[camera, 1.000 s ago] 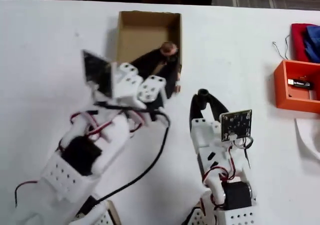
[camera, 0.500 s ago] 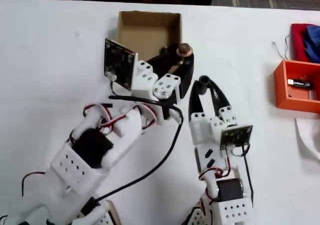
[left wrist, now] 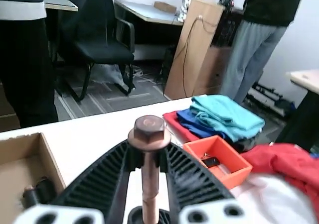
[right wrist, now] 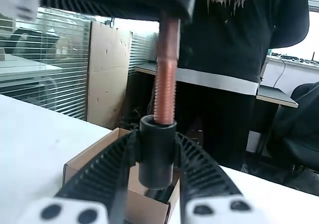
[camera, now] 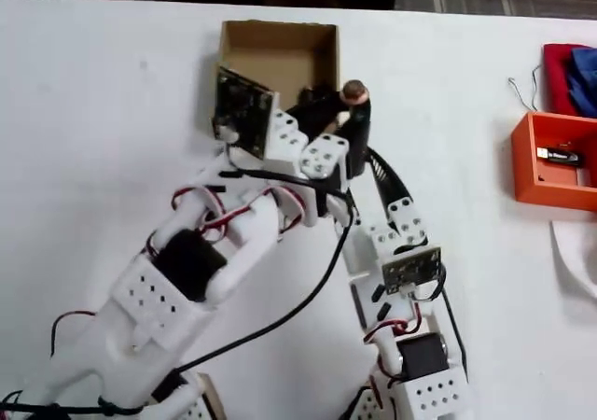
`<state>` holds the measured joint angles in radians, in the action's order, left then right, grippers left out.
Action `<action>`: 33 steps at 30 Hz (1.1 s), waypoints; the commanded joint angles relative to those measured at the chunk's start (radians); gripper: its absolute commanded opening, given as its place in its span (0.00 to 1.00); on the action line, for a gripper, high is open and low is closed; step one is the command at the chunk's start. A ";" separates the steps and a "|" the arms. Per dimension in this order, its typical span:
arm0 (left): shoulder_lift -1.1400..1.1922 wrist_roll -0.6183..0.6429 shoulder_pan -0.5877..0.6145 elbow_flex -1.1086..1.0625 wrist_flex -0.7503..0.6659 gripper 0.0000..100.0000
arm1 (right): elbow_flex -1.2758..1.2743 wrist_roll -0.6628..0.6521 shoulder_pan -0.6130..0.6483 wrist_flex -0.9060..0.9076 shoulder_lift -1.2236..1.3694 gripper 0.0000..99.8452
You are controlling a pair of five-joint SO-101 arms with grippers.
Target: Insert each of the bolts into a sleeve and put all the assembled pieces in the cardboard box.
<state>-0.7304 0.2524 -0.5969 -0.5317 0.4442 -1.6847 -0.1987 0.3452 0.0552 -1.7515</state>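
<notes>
Clamping the bolt [left wrist: 148, 184] below its head, the left fingers [left wrist: 107, 169] hold it upright. The right fingers [right wrist: 107, 171] clamp the sleeve [right wrist: 157, 157] directly beneath, and its bore hides the bolt's tip. Beside them, the cardboard box [camera: 280, 51] holds a dark piece [left wrist: 37, 194], hard to make out. White desk [camera: 93, 112]; office chair [left wrist: 99, 30] behind.
</notes>
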 commanded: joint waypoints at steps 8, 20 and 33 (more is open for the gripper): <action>0.002 -0.103 -0.009 0.053 -0.029 0.03 | -0.011 0.003 0.002 -0.021 -0.002 0.02; -0.002 -0.098 -0.009 -0.015 -0.028 0.03 | -0.006 0.137 0.005 -0.021 -0.002 0.02; 0.000 -0.104 -0.043 -0.062 0.002 0.03 | 0.006 0.135 0.007 -0.021 -0.002 0.02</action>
<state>-0.7258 0.1511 -0.6245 -0.5976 0.4427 -1.6847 -0.0713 0.3406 0.0552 -1.7515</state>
